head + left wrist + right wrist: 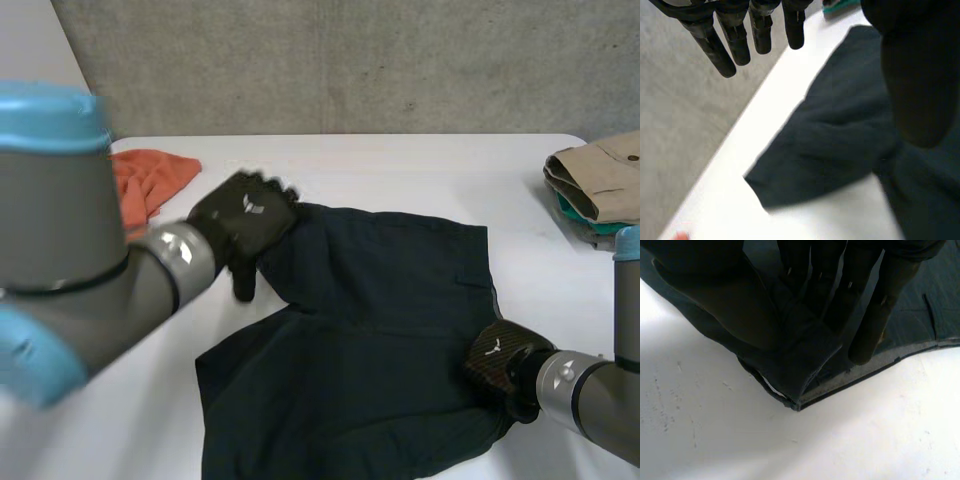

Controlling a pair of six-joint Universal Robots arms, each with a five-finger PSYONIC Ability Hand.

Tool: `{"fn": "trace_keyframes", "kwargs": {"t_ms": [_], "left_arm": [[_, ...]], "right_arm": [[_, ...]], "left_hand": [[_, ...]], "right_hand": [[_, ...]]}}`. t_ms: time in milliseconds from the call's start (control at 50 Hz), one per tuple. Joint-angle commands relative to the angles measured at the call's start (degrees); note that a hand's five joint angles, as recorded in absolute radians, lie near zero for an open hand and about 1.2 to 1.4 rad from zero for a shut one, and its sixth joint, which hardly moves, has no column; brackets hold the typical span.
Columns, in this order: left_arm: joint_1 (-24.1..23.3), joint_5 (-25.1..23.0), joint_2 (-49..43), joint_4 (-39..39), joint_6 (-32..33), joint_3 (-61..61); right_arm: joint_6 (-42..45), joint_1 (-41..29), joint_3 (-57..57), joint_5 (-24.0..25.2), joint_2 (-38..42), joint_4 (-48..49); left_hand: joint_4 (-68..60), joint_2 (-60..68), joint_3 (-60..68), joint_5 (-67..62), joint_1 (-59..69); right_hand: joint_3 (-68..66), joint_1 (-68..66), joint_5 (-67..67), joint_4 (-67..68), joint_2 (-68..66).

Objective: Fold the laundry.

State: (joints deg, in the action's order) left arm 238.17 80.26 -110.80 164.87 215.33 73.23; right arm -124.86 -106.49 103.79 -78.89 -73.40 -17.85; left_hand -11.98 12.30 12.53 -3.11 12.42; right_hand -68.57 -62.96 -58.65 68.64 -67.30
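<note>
- Dark shorts [370, 340] lie mostly spread at the centre of the white table [400, 170]. They are rumpled, with one flap turned in near their 10 o'clock edge. No clean fold is made yet.
- Left hand [245, 225]: over the shorts' 10–11 o'clock part. In the left wrist view its fingers [715, 47] hang straight and apart above the cloth, with nothing in them.
- Right hand [497, 360]: at the shorts' 4 o'clock corner. In the right wrist view the thumb and fingers [860, 315] close on a ridge of cloth just behind the hemmed corner [797, 402], so it is pinching the shorts.
- Folded pile [600, 175], tan over teal, sits at the table's 2–3 o'clock edge. Judgement: these items are finished.
- Orange cloth [150, 178], crumpled at the table's 10 o'clock, is unfolded.
- Progress estimate: partway. The shorts are in hand but need every fold, and the orange cloth remains after that.
</note>
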Motion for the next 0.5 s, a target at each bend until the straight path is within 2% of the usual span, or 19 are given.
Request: {"fn": "trace_keyframes", "kwargs": {"t_ms": [20, 120, 280, 440, 480, 500], "left_arm": [[1.1, -8.0, -18.1, 0.5, 2.8, -21.8], [1.7, -8.5, -32.9, -2.9, 6.7, -39.0], [1.9, -12.2, -47.3, -9.2, 11.5, -55.5], [2.4, -11.0, -53.3, -10.4, 16.8, -61.8], [2.4, -10.9, -53.6, -10.4, 17.2, -62.1], [2.3, -10.8, -53.7, -10.4, 17.3, -62.2]], "right_arm": [[-1.8, -1.2, 1.2, -0.6, 0.2, 3.0], [-3.3, -1.6, 2.1, -0.7, 0.6, 4.7], [-3.5, -1.2, 3.3, -0.8, 1.5, 7.4], [-3.5, -0.6, 4.3, -1.1, 1.3, 8.7], [-3.5, -0.6, 4.4, -1.0, 1.2, 8.9], [-3.5, -0.6, 4.5, -1.0, 1.1, 9.0]], "left_hand": [[-7.8, 7.5, 7.3, -6.7, 7.4], [-11.7, 11.4, 11.1, -10.6, 11.2], [-12.7, 12.4, 12.1, -11.6, 12.2], [-19.4, 19.1, 18.9, -18.3, 19.0], [-23.6, 23.3, 23.1, -22.5, 23.2], [-32.5, 32.1, 31.9, -31.3, 32.0]], "right_hand": [[-11.4, -17.0, -11.4, 11.4, -12.7], [-11.4, -17.0, -11.4, 11.4, -12.7], [-11.4, -17.0, -11.4, 11.4, -12.7], [-11.4, -17.0, -11.4, 11.4, -12.7], [-11.4, -17.0, -11.4, 11.4, -12.7], [-11.4, -17.0, -11.4, 11.4, -12.7]]}}
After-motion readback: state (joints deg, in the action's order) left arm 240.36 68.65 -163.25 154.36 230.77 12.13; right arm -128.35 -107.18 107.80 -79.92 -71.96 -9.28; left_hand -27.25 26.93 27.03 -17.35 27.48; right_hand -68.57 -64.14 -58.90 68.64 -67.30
